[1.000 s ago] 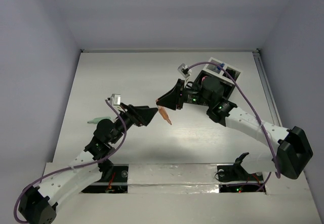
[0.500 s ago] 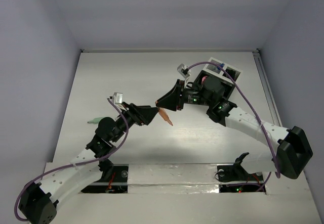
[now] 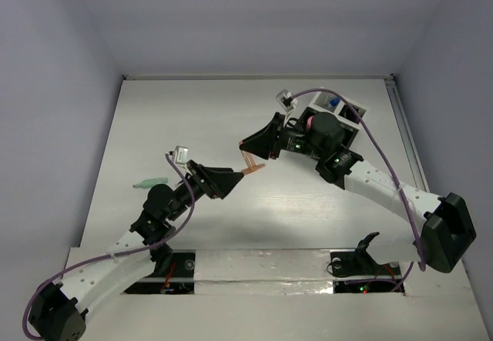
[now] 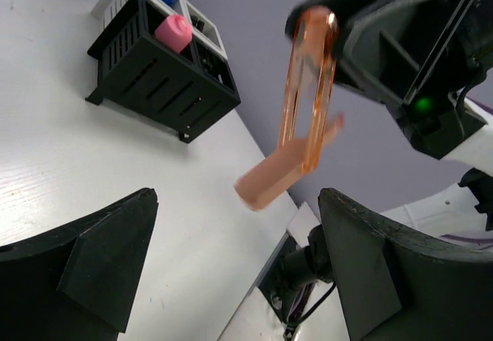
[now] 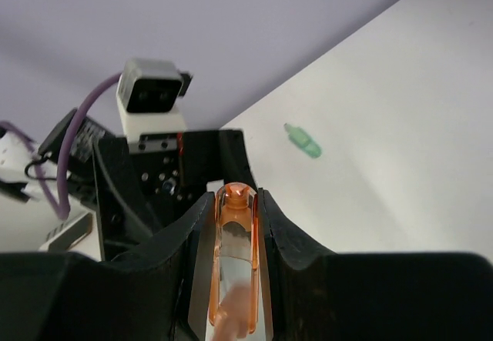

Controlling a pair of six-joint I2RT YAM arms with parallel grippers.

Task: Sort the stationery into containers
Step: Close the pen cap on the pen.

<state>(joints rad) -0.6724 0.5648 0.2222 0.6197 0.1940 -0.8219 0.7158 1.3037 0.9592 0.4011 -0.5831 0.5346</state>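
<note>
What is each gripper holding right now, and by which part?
Right gripper clamps the orange pen by its translucent cap end; left gripper is open, holding nothing.

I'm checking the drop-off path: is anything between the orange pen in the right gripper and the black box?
Nothing visible does. In the left wrist view only bare table lies between the orange pen, held by the right gripper, and the black box. The open left gripper sits on the pen's far side.
</note>
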